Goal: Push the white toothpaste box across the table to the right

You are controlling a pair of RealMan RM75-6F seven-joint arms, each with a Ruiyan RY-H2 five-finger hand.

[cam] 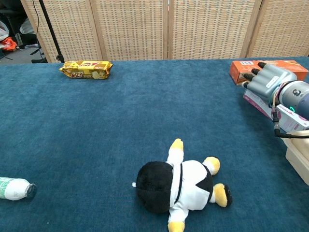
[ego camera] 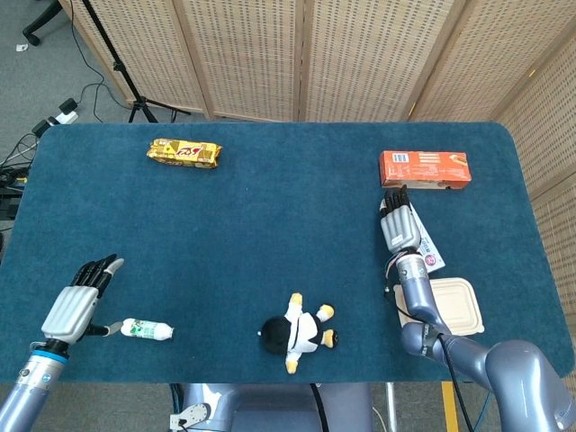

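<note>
The white toothpaste box (ego camera: pixel 427 249) (cam: pixel 290 118) lies slanted on the blue table, partly under my right hand (ego camera: pixel 397 225) (cam: pixel 266 81). That hand stands flat with its fingers straight and together, over the box. The hand covers much of the box. My left hand (ego camera: pixel 79 301) hovers at the table's near left with fingers extended, gripping nothing, beside a small bottle (ego camera: pixel 147 330) (cam: pixel 14 188).
An orange box (ego camera: pixel 424 169) (cam: pixel 268 69) lies just beyond the right hand. A beige lidded container (ego camera: pixel 447 308) (cam: pixel 298 155) sits right behind the toothpaste box, toward the near edge. A plush penguin (ego camera: pixel 299 332) (cam: pixel 179 186) lies front centre; a yellow snack pack (ego camera: pixel 184 153) (cam: pixel 86 69) far left.
</note>
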